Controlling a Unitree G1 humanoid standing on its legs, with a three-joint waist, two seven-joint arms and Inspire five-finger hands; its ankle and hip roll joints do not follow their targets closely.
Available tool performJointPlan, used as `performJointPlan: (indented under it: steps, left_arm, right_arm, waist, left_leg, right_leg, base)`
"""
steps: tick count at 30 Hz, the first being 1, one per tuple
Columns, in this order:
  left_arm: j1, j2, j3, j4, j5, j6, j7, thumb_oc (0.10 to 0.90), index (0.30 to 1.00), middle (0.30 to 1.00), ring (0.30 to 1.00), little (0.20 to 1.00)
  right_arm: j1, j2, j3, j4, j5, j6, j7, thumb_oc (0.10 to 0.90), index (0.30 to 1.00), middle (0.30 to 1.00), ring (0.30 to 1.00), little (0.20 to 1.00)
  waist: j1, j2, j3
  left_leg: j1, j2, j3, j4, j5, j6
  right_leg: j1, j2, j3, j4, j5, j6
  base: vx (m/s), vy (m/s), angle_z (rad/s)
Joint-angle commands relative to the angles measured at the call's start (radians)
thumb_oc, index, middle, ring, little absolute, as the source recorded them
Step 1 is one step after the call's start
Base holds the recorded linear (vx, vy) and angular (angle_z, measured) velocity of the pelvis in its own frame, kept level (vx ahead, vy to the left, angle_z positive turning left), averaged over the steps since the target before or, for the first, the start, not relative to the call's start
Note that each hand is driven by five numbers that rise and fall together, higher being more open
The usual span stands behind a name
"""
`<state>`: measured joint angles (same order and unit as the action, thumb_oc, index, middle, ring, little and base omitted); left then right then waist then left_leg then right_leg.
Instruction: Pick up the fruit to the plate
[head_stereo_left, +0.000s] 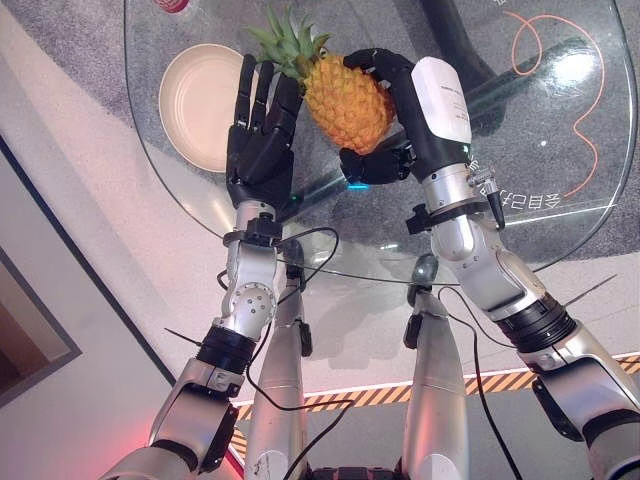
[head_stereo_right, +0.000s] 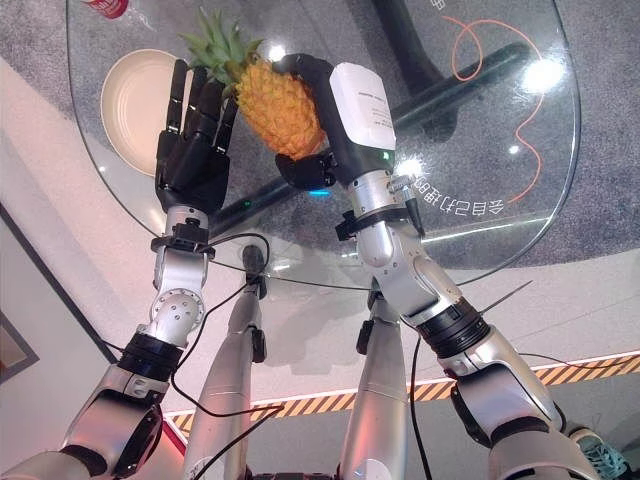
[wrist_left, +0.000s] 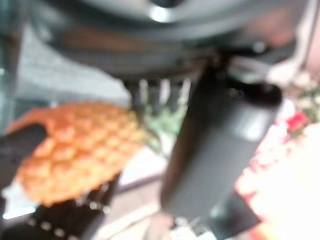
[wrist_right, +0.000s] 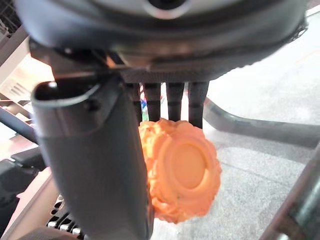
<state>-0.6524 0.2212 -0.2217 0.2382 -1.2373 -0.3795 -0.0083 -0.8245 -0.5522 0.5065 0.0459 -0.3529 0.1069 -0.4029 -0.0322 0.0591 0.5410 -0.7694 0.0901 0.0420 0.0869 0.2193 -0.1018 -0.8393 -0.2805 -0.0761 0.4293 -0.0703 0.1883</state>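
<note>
While you look down through the head cameras, read the scene like this:

Pineapple: you see the pineapple (head_stereo_left: 345, 100) lifted above the glass tabletop (head_stereo_left: 560, 150), tilted, its green crown (head_stereo_left: 290, 40) pointing toward the plate and its orange body toward the right hand.

Right hand: your right hand (head_stereo_left: 385, 160) is clamped on the pineapple, fingers curled over the far side of the fruit and the thumb under its near side. In the right wrist view the fruit's round base (wrist_right: 187, 165) sits between the thumb (wrist_right: 95, 165) and the row of fingers (wrist_right: 170, 102).

Left hand: your left hand (head_stereo_left: 260, 135) stands upright just beside the pineapple, fingers straight and spread, holding nothing. Its fingertips reach up by the crown's leaves; you cannot tell whether they touch the fruit. In the left wrist view the pineapple (wrist_left: 80, 150) shows past the thumb (wrist_left: 220, 150).

Plate: the cream plate (head_stereo_left: 195, 95) lies flat on the tabletop, just beyond the left hand on its outer side, with nothing on it. The pineapple is near the plate but not over it.

Other things: an orange printed line loops across the glass on the right, and a red-and-white object (head_stereo_left: 172, 5) sits at the tabletop's far edge.
</note>
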Motion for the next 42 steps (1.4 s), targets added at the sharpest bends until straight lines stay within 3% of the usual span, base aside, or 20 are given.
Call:
performJointPlan:
  steps: [1, 20, 26, 36, 42]
  left_arm:
    - [-0.119, 0.031, -0.006, -0.113, 0.086, -0.077, -0.018, 0.800, 0.900, 0.900, 0.900, 0.900]
    - [-0.129, 0.002, 0.039, -0.101, 0.147, -0.149, 0.169, 0.800, 0.900, 0.900, 0.900, 0.900]
    - [-0.127, -0.006, 0.046, -0.111, 0.176, -0.145, 0.201, 0.800, 0.900, 0.900, 0.900, 0.900]
    - [-0.124, -0.008, 0.044, -0.117, 0.180, -0.137, 0.165, 0.800, 0.900, 0.900, 0.900, 0.900]
    - [-0.130, -0.002, 0.039, -0.119, 0.154, -0.134, 0.088, 0.800, 0.900, 0.900, 0.900, 0.900]
  right_arm:
    - [-0.112, 0.041, -0.044, -0.228, -0.031, -0.168, -0.091, 0.100, 0.300, 0.300, 0.300, 0.200]
    - [-0.119, 0.066, -0.087, -0.217, -0.028, -0.139, -0.192, 0.100, 0.300, 0.300, 0.300, 0.200]
    - [-0.111, 0.072, -0.103, -0.212, -0.030, -0.143, -0.216, 0.100, 0.300, 0.300, 0.300, 0.200]
    - [-0.111, 0.075, -0.086, -0.227, -0.023, -0.154, -0.134, 0.100, 0.300, 0.300, 0.300, 0.200]
    - [-0.119, 0.071, -0.063, -0.232, -0.014, -0.156, -0.080, 0.100, 0.300, 0.300, 0.300, 0.200]
  waist:
    - [0.023, -0.029, -0.021]
    - [0.024, -0.032, -0.021]
    - [0.026, -0.033, -0.021]
    - [0.027, -0.033, -0.021]
    - [0.029, -0.033, -0.021]
  left_leg:
    - [0.044, 0.035, -0.011, 0.033, -0.089, -0.020]
    - [0.038, 0.031, -0.012, 0.019, -0.075, -0.020]
    - [0.036, 0.032, -0.012, 0.016, -0.074, -0.021]
    - [0.045, 0.035, -0.009, 0.020, -0.083, -0.023]
    - [0.036, 0.034, -0.011, 0.020, -0.076, -0.023]
  right_leg:
    - [0.092, 0.005, -0.042, -0.236, 0.201, 0.012]
    - [0.092, 0.007, -0.044, -0.249, 0.208, 0.007]
    - [0.094, 0.006, -0.046, -0.252, 0.208, 0.008]
    - [0.103, 0.005, -0.047, -0.246, 0.196, 0.008]
    - [0.096, 0.004, -0.048, -0.247, 0.202, 0.006]
  base:
    - [0.00, 0.000, 0.00]
    - [0.00, 0.000, 0.00]
    - [0.00, 0.000, 0.00]
    - [0.00, 0.000, 0.00]
    - [0.00, 0.000, 0.00]
